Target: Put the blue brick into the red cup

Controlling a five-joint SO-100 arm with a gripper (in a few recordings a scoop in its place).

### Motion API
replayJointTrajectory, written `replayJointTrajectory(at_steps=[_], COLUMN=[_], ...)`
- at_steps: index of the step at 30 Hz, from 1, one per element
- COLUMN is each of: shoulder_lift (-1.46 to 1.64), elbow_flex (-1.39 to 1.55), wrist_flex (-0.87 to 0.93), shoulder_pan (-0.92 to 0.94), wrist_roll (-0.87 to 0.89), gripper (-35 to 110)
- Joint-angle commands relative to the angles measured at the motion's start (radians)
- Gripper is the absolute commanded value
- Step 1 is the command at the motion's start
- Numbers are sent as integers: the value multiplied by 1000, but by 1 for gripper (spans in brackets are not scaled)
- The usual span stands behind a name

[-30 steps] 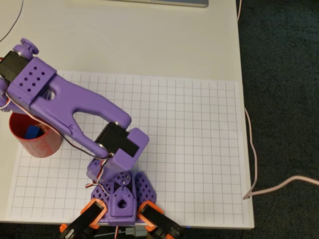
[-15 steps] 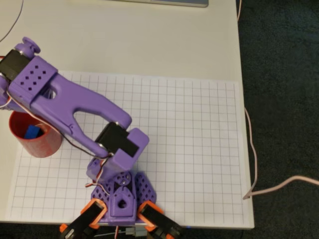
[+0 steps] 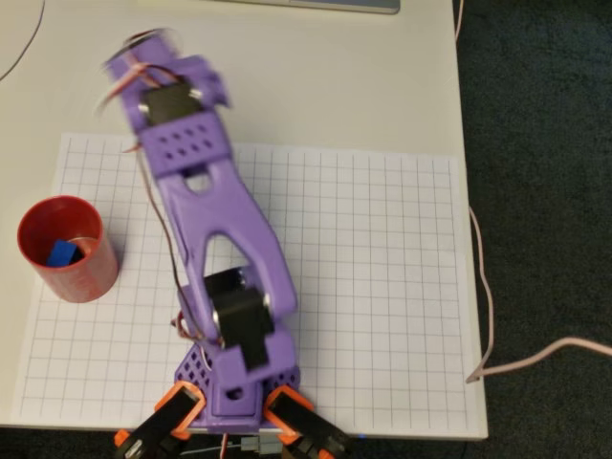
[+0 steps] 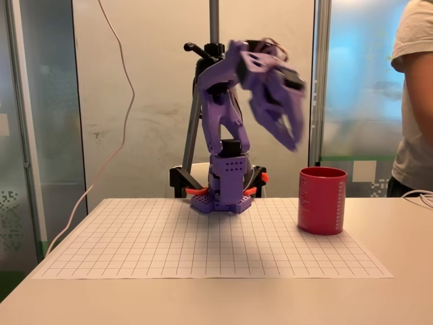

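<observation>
The red cup (image 3: 67, 251) stands upright at the left edge of the grid mat, and the blue brick (image 3: 63, 253) lies inside it on the bottom. In the fixed view the red cup (image 4: 322, 201) is on the right and its wall hides the brick. My purple gripper (image 4: 291, 141) hangs high in the air, up and to the left of the cup, blurred by motion. Its jaws are shut and hold nothing. From overhead the gripper (image 3: 143, 62) is a blur past the mat's far edge, well clear of the cup.
A white grid mat (image 3: 382, 287) covers the table, with my arm's base (image 3: 234, 392) at its near edge. A thin cable (image 3: 483, 287) runs along the table's right edge. A person (image 4: 416, 101) stands at the right of the fixed view, behind the table.
My arm has swung away from above the cup toward the middle of the table's far side. The cup now shows whole. The blue brick has stayed in the cup.
</observation>
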Motion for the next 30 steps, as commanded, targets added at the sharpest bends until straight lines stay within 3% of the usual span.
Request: replayJointTrajectory(at_steps=[1,8,21,25,30], shoulder_lift=[195,534,910,910,910], elbow_flex=[-6,-31,-152,-55,267], wrist_flex=[-41,71,425,396,272], shoulder_pan=[179,328,347,305,252], wrist_roll=[26,25,-14,41,86], gripper=[0,0,-1,-1,-1])
